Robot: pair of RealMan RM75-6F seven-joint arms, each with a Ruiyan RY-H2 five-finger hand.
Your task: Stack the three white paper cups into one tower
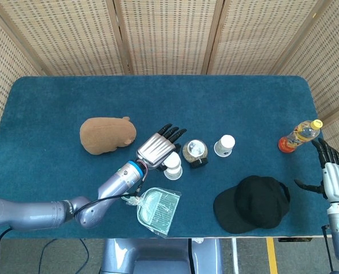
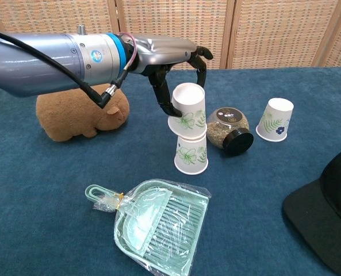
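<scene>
Indoors, woven screens [image 1: 169, 34] back the blue table [image 1: 55, 97]; left hand [image 2: 179, 63] holds a cup [image 2: 187, 109].

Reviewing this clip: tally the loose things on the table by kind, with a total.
White paper cups: 3, namely held cup, lower cup, far cup
Plush toy: 1
Jar: 1
Dustpan: 1
Black cap: 1
Bottle: 1
Total: 8

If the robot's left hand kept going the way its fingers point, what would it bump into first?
Probably the glass jar. In the head view the left hand, holding a paper cup, has its fingers aimed up and right; they might pass just behind the jar, since depth is unclear.
</scene>
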